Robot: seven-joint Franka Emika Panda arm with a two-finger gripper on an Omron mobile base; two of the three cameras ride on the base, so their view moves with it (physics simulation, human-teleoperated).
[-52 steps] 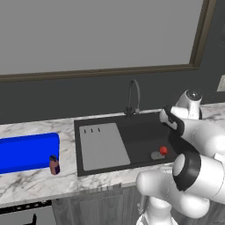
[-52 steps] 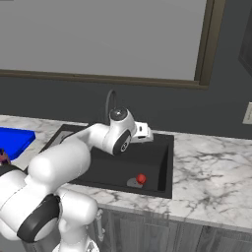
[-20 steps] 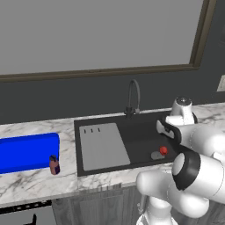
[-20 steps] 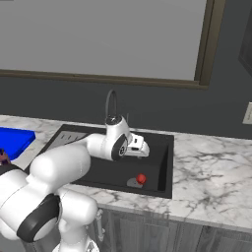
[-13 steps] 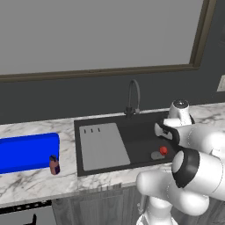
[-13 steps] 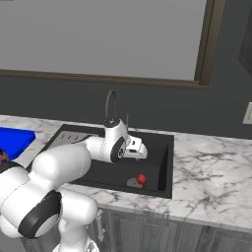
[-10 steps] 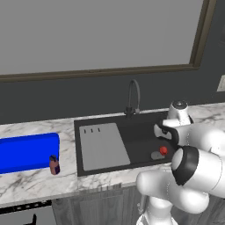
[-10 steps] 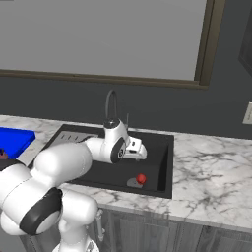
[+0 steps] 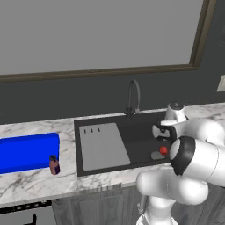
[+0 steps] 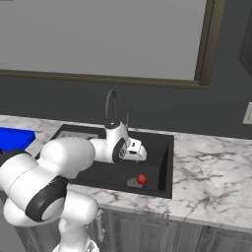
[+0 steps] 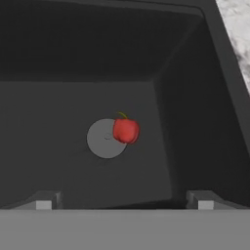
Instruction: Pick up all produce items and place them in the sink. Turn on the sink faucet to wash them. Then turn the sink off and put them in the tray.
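Observation:
The produce item, a small red fruit (image 9: 163, 150) (image 10: 141, 178) (image 11: 126, 130), lies on the floor of the black sink (image 9: 136, 132) (image 10: 165, 157) (image 11: 73, 58), overlapping the right edge of the round grey drain (image 11: 103, 139). My gripper (image 9: 158, 132) (image 10: 139, 153) (image 11: 124, 202) hangs open inside the basin above the fruit, apart from it, with nothing between its fingertips (image 11: 44, 201). The dark gooseneck sink faucet (image 9: 133, 94) (image 10: 112, 106) stands at the back rim. The blue tray (image 9: 26, 151) (image 10: 12, 138) rests on the counter left of the sink.
A grey drainboard panel (image 9: 103, 145) covers the sink's left half. A small brown-red cylinder (image 9: 54, 165) stands by the tray's front right corner. Marble counter (image 10: 211, 167) stretches to the right of the sink. The sink's right wall (image 11: 195, 122) is close to the fruit.
My hand has sunk lower into the basin and drawn in over the fruit. The jaws stayed open and the fruit has not moved.

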